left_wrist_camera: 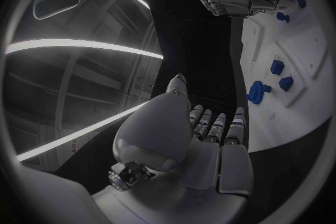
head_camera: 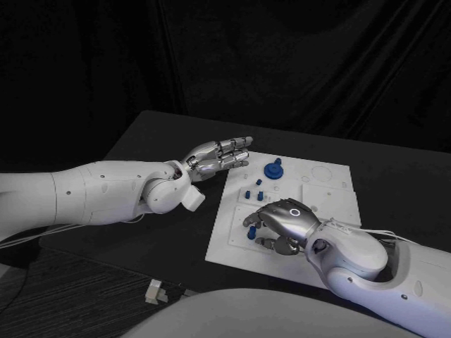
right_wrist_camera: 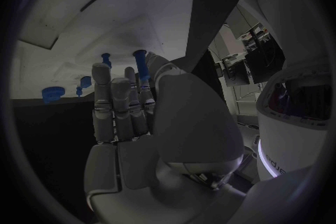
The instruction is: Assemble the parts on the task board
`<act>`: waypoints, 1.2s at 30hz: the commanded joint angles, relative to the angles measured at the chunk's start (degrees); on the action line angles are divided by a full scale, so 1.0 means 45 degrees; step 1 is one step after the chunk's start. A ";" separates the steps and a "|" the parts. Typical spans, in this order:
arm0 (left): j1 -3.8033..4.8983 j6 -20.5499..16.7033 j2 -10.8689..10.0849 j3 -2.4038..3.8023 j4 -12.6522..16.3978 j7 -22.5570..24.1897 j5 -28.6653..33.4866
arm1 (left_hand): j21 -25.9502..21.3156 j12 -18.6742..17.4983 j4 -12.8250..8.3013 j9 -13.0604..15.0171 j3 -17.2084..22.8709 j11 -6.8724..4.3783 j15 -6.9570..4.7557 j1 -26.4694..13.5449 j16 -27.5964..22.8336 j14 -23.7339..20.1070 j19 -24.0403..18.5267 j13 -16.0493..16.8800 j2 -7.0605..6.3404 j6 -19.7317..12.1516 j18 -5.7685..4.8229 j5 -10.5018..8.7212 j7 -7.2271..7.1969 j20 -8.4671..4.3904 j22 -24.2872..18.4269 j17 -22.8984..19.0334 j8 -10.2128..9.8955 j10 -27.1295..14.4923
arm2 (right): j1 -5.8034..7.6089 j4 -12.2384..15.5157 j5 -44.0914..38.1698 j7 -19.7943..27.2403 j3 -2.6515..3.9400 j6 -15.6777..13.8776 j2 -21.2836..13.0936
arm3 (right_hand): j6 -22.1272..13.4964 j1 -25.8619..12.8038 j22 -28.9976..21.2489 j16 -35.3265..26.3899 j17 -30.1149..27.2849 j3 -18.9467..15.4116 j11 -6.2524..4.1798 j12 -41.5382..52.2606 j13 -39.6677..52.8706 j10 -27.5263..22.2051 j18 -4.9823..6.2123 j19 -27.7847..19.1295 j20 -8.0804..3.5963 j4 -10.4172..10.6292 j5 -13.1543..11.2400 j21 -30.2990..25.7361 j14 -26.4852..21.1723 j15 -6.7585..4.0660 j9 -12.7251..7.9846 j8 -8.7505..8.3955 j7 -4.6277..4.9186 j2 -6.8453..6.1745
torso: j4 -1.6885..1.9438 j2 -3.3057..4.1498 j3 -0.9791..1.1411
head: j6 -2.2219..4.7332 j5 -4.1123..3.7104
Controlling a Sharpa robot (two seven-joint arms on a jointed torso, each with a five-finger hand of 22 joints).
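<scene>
Black table [head_camera: 165, 134], white task board [head_camera: 327, 176]. Right hand [head_camera: 283, 224] opening around blue peg [right_wrist_camera: 140, 64] at near edge; left hand [head_camera: 218, 155] spread, idle. Advice: keep peg upright, seat straight.

Black table [head_camera: 388, 165] under board — black curtain [head_camera: 287, 56] behind; small pale object [head_camera: 156, 291] on floor.

Matt white task board [head_camera: 322, 184], glossy metallic hands
</scene>
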 commanded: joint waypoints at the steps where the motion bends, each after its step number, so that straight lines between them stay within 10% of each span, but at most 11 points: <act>1: -0.0017 0.0122 0.0012 0.0013 0.0019 0.0148 0.0075 | 0.0038 0.0045 0.0058 0.0000 0.0017 0.0036 0.0087 0.0039 0.0047 -0.0007 0.0120 0.0019 0.0038 -0.0005 0.0168 0.0065 -0.0077 -0.0006 0.0013 0.0018 0.0055 0.0003 | -0.0033 0.0102 -0.0114 -0.0403 0.0003 0.0128 -0.0095 | -0.0525 -0.0099 0.0576 0.0026 -0.0102 -0.0353 0.0033 0.0211 0.0134 -0.0413 0.0167 -0.0131 0.0041 0.0056 -0.0292 -0.0162 -0.0179 0.0044 -0.0284 -0.0035 -0.0151 0.0007 | 0.0000 0.0004 0.0003 | 0.0002 -0.0020; 6: -0.0018 0.0102 -0.0004 0.0013 0.0016 0.0154 0.0075 | 0.0038 0.0045 0.0058 0.0000 0.0017 0.0036 0.0087 0.0039 0.0047 -0.0007 0.0120 0.0019 0.0038 -0.0005 0.0168 0.0065 -0.0077 -0.0006 0.0013 0.0018 0.0055 0.0003 | -0.0028 0.0352 -0.0114 -0.0390 0.0004 -0.0291 -0.0401 | -0.1777 0.0014 0.0488 -0.0014 -0.0491 -0.1453 0.0157 0.0713 0.0486 -0.1590 0.0239 -0.0397 0.0094 0.0800 -0.1070 -0.0699 -0.0540 0.0062 -0.1010 -0.0014 -0.0573 -0.0228 | -0.0001 0.0005 0.0003 | 0.0002 -0.0029; 11: -0.0020 0.0083 -0.0028 0.0013 0.0025 0.0162 0.0075 | 0.0039 0.0047 0.0054 0.0001 0.0014 0.0037 0.0087 0.0047 0.0044 -0.0010 0.0122 0.0019 0.0036 -0.0005 0.0167 0.0066 -0.0074 -0.0006 0.0004 0.0017 0.0057 0.0003 | 0.0106 0.0850 -0.0113 -0.0243 0.0005 -0.1297 -0.1070 | -0.4915 -0.0671 0.0305 -0.0188 -0.1186 -0.2339 0.0272 0.1046 0.0618 -0.2731 0.0357 -0.1079 0.0147 0.1125 -0.1822 -0.1728 -0.1287 0.0106 -0.2159 -0.0304 -0.1313 -0.0977 | -0.0001 0.0004 0.0003 | 0.0002 -0.0036; 15: -0.0020 0.0064 -0.0048 0.0013 0.0037 0.0186 0.0075 | 0.0039 0.0047 0.0054 0.0001 0.0014 0.0037 0.0087 0.0047 0.0044 -0.0010 0.0122 0.0019 0.0036 -0.0005 0.0167 0.0066 -0.0074 -0.0006 0.0004 0.0017 0.0057 0.0003 | 0.0475 0.1277 0.0105 -0.0048 0.0006 -0.2306 -0.1754 | -0.5585 -0.1243 0.0280 -0.0221 -0.1418 -0.2649 0.0300 0.1182 0.0626 -0.2958 0.0374 -0.1220 0.0169 0.1150 -0.1857 -0.1917 -0.1527 0.0133 -0.2421 -0.0336 -0.1438 -0.1164 | 0.0000 0.0002 0.0003 | 0.0002 -0.0117; 21: -0.0020 -0.0014 -0.0083 0.0013 0.0076 0.0631 0.0076 | 0.0085 0.0137 0.0137 0.0032 -0.0065 0.0103 0.0079 -0.0038 0.0099 0.0024 0.0197 0.0032 0.0006 0.0198 0.0174 0.0027 -0.0187 -0.0009 0.0103 0.0031 0.0126 0.0024 | 0.1652 0.1963 0.2297 0.0362 0.0006 -0.3917 -0.3245 | -0.2277 -0.2416 0.0262 -0.0239 -0.1692 -0.2181 0.0189 0.1976 0.0765 -0.1829 0.0387 -0.1082 0.0261 0.1025 -0.1606 -0.1975 -0.1576 0.0249 -0.1864 0.0480 -0.0409 -0.0167 | 0.0003 -0.0008 0.0005 | 0.0002 -0.0375; 22: -0.0020 -0.0036 -0.0090 0.0013 0.0087 0.0746 0.0075 | 0.0095 0.0158 0.0159 0.0038 -0.0091 0.0088 0.0061 -0.0067 0.0112 0.0035 0.0214 0.0034 -0.0006 0.0247 0.0179 0.0014 -0.0204 -0.0013 0.0114 0.0033 0.0144 0.0029 | 0.1859 0.2035 0.2694 0.0360 0.0005 -0.4066 -0.3477 | -0.0904 -0.2637 0.0191 -0.0601 -0.2351 -0.1932 -0.0077 0.2638 0.0959 -0.0482 0.0422 -0.0917 0.0197 0.0525 -0.1286 -0.2031 -0.1698 0.0051 -0.1627 0.0907 0.0010 0.0246 | 0.0001 -0.0007 0.0004 | 0.0002 -0.0402; 23: -0.0020 -0.0070 -0.0097 0.0013 0.0101 0.0866 0.0075 | 0.0100 0.0180 0.0173 0.0043 -0.0112 0.0081 0.0045 -0.0091 0.0116 0.0039 0.0223 0.0037 -0.0017 0.0285 0.0183 0.0004 -0.0210 -0.0017 0.0117 0.0034 0.0158 0.0035 | 0.2058 0.2099 0.3059 0.0337 0.0005 -0.4184 -0.3714 | -0.0178 -0.2658 -0.0119 -0.1508 -0.3106 -0.1726 -0.0926 0.3426 0.1189 0.1650 0.0505 -0.0364 -0.0437 0.1041 -0.0985 -0.2231 -0.1080 -0.0632 -0.1569 0.1165 0.0546 0.0343 | 0.0003 -0.0008 0.0004 | 0.0002 -0.0451; 27: -0.0021 -0.0335 -0.0111 0.0013 0.0169 0.1373 0.0073 | 0.0091 0.0306 0.0233 0.0062 -0.0282 -0.0017 -0.0114 -0.0371 0.0109 0.0039 0.0208 0.0050 -0.0035 0.0494 0.0200 -0.0135 -0.0251 -0.0059 0.0040 0.0029 0.0240 0.0090 | 0.2686 0.2166 0.3906 -0.0218 0.0004 -0.4177 -0.4566 | 0.1479 -0.2995 -0.1239 -0.3641 -0.3924 -0.1429 -0.1292 0.2715 0.0838 0.3699 0.0475 0.0987 -0.1006 0.1025 -0.0445 -0.3246 0.1030 -0.1155 -0.1530 0.1502 0.0362 0.0646 | 0.0004 -0.0003 0.0004 | 0.0002 -0.0670; 29: -0.0021 -0.0555 -0.0135 0.0013 0.0224 0.1652 -0.0074 | 0.0026 0.0424 0.0237 0.0078 -0.0381 -0.0116 -0.0280 -0.0544 0.0066 0.0007 0.0099 0.0062 -0.0022 0.0661 0.0208 -0.0222 -0.0252 -0.0135 -0.0136 0.0018 0.0300 0.0141 | 0.2898 0.2066 0.4158 -0.0917 0.0003 -0.3581 -0.4967 | 0.2285 -0.3575 -0.0760 -0.3269 -0.2309 -0.1301 -0.1883 0.3332 0.1171 0.6318 0.0109 0.2719 -0.1468 0.1083 0.0620 -0.1096 0.2715 -0.1610 -0.1467 0.1612 0.0040 0.0975 | 0.0019 0.0001 0.0002 | 0.0002 -0.0858; 32: -0.0021 -0.0888 -0.0218 0.0013 0.0319 0.1952 -0.0542 | -0.0108 0.0472 0.0229 0.0081 -0.0464 -0.0188 -0.0524 -0.0684 -0.0043 -0.0074 -0.0123 0.0064 0.0012 0.0766 0.0212 -0.0311 -0.0190 -0.0307 -0.0470 -0.0008 0.0338 0.0163 | 0.3027 0.1933 0.4443 -0.1969 0.0002 -0.2184 -0.5293 | 0.3686 -0.4966 -0.0384 -0.3175 -0.1611 -0.1471 -0.1918 0.5253 0.3629 0.7680 -0.0149 0.3430 -0.1497 0.1056 0.0552 0.0136 0.3290 -0.1645 -0.1166 0.2215 -0.0247 0.1406 | 0.0014 0.0000 0.0002 | 0.0002 -0.1005; 36: -0.0022 -0.1655 -0.0351 0.0013 0.0489 0.2337 -0.1328 | -0.0307 0.0501 0.0224 0.0085 -0.0525 -0.0287 -0.0896 -0.0707 -0.0234 -0.0191 -0.0444 0.0063 0.0006 0.0902 0.0213 -0.0388 -0.0115 -0.0620 -0.0996 -0.0055 0.0378 0.0165 | 0.3102 0.1745 0.4876 -0.3449 0.0000 0.0258 -0.5525 | 0.3720 -0.6942 0.0773 -0.1212 0.1893 -0.1865 -0.2026 0.8080 0.7412 0.8376 -0.0621 0.4544 -0.1648 0.1041 -0.0300 0.3201 0.4373 -0.1776 -0.1071 0.2086 -0.0362 0.1497 | -0.0014 -0.0007 0.0005 | 0.0002 -0.1306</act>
